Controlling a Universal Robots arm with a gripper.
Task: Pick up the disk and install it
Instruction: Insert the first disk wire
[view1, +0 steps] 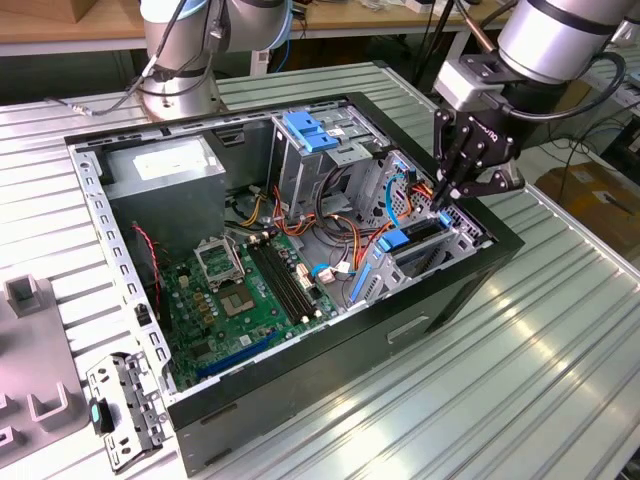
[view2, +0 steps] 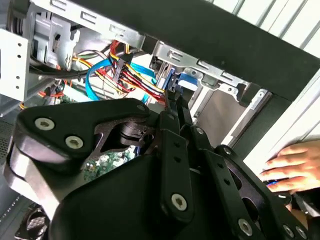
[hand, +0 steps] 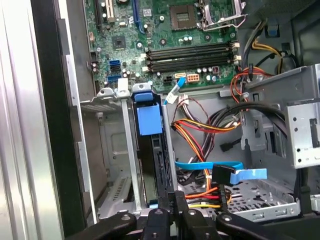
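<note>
Low in the first wrist view the black gripper has its fingers pressed close together over the end of the disk, which stands on edge in a narrow metal bay, its blue frame tab showing in the middle of the frame. In the exterior view the gripper reaches down at the right of the open computer case, with the green motherboard nearer the camera at lower centre left.
</note>
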